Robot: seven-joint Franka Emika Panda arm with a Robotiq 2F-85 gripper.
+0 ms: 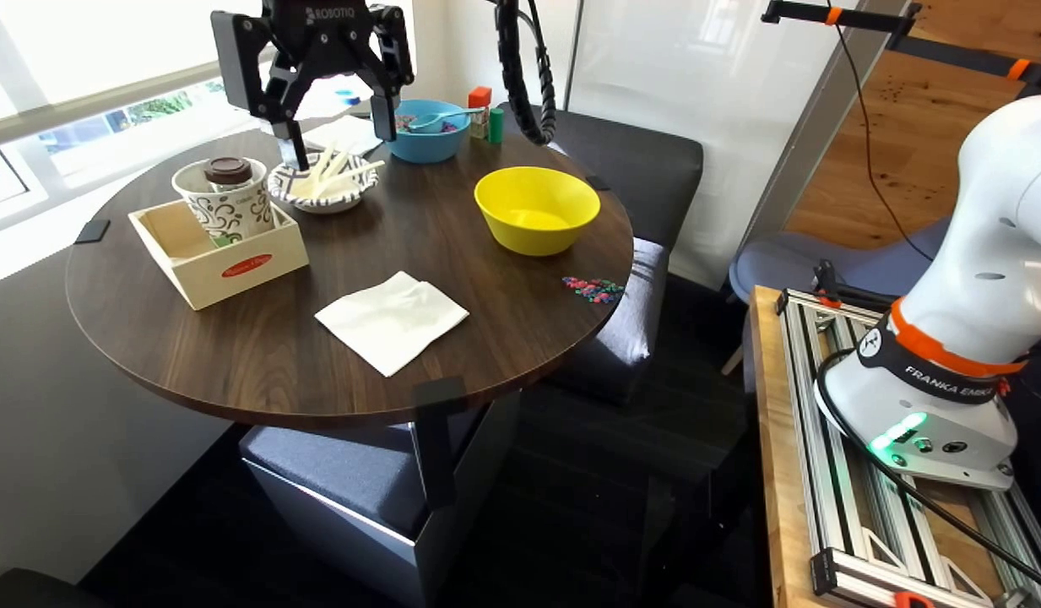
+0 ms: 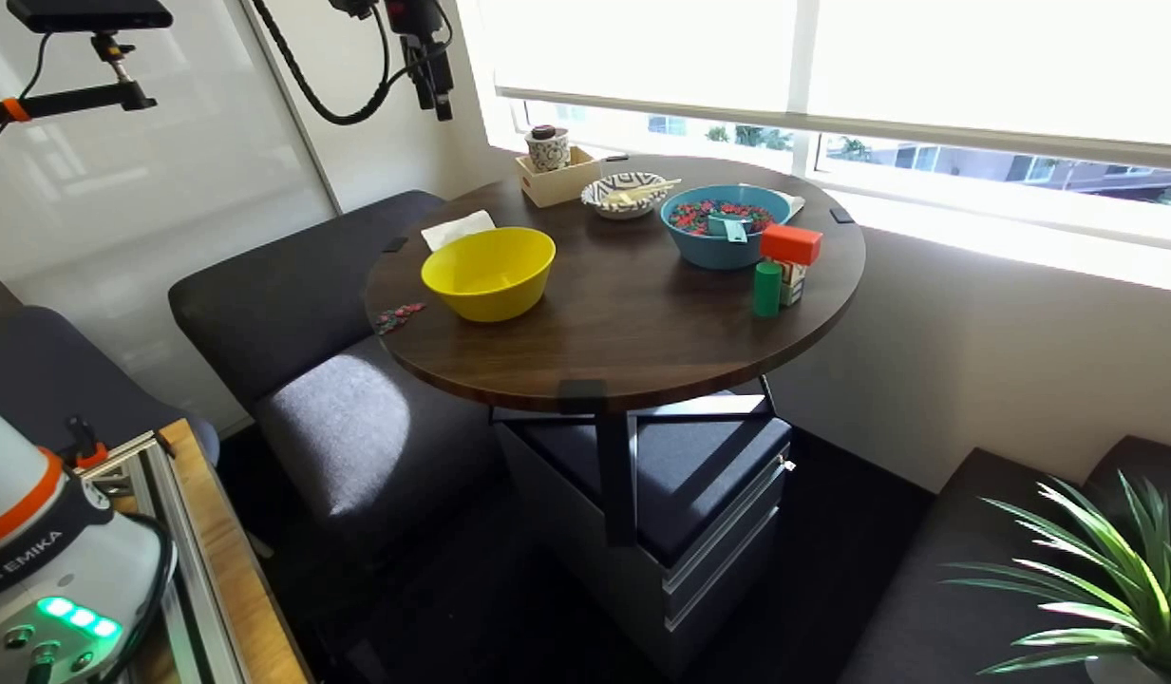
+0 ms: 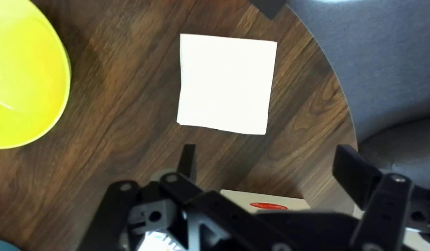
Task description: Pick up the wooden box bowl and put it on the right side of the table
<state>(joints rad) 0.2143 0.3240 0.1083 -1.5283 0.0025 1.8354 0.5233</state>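
Observation:
The wooden box bowl (image 1: 208, 287) is a pale, square, open-top box with a red oval on its front wall. It sits on the dark round table (image 1: 385, 236), and a patterned paper cup (image 1: 241, 211) holding a brown-capped item stands inside it. The box also shows in an exterior view (image 2: 566, 184) at the table's far side. In the wrist view only part of its marked wall (image 3: 235, 198) shows; the gripper body hides the rest. My gripper (image 1: 343, 148) is open and empty, above the table and apart from the box. Its spread fingers (image 3: 265, 157) show in the wrist view.
A patterned bowl with pale sticks (image 1: 317, 198) is close beside the box. A yellow bowl (image 1: 537, 219), a white napkin (image 1: 392, 323), a blue bowl (image 2: 713, 249), a green cylinder (image 2: 766, 290), a red-topped carton (image 2: 791, 245) and loose beads (image 1: 593, 290) are also on the table.

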